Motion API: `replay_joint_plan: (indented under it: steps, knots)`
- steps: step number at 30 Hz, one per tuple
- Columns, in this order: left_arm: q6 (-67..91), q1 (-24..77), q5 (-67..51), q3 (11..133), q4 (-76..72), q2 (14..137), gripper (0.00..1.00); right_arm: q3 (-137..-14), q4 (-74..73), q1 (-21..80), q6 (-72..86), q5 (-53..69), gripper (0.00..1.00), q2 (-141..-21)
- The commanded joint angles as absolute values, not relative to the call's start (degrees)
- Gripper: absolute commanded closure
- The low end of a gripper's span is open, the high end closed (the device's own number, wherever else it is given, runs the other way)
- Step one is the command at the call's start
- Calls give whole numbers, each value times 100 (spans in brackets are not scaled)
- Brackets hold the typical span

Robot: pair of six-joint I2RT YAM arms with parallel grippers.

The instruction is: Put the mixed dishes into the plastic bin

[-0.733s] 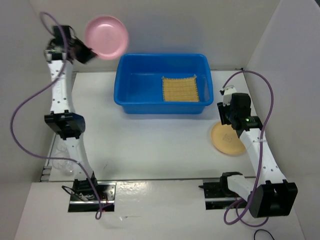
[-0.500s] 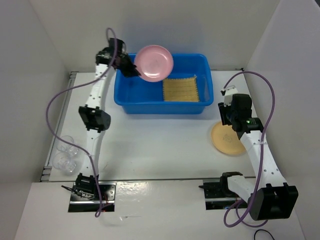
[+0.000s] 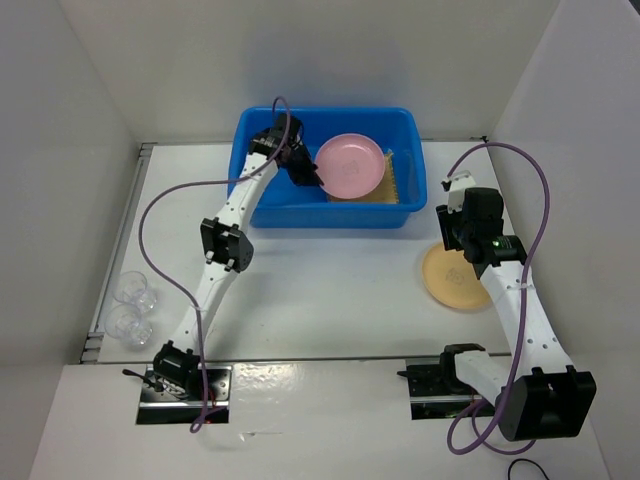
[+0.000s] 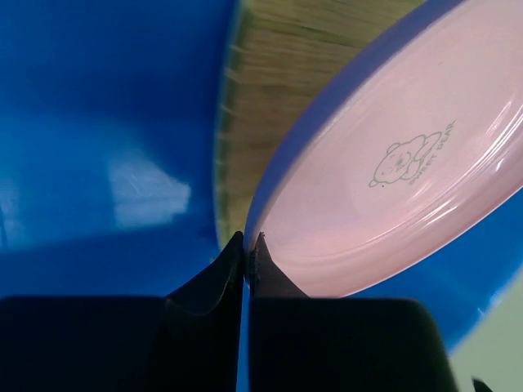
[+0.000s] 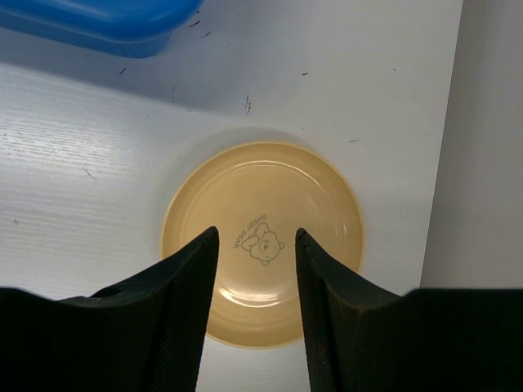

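My left gripper (image 3: 312, 176) is shut on the rim of the round pink plate (image 3: 350, 166) and holds it inside the blue plastic bin (image 3: 255, 160), over the woven bamboo mat (image 3: 392, 186). In the left wrist view the gripper (image 4: 248, 238) pinches the pink plate (image 4: 392, 196) above the mat (image 4: 286, 90). My right gripper (image 3: 452, 240) is open above the yellow-tan plate (image 3: 455, 280) on the table; in the right wrist view the gripper (image 5: 256, 233) frames that plate (image 5: 261, 184). Clear cups (image 3: 133, 290) stand at the far left.
White walls close in the table on the left, back and right. The bin's corner (image 5: 98, 24) shows at the top of the right wrist view. A second clear cup (image 3: 126, 322) sits beside the first near the left edge.
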State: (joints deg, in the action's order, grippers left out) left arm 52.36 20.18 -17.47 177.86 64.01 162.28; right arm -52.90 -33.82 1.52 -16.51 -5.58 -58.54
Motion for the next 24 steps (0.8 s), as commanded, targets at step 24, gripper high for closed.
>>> replay_joint_plan:
  steps: [24]
  knots:
    - [6082,2021,-2180,17956,5370,17086,83,-5273,-3103,193,-1564,-633,23,-5774]
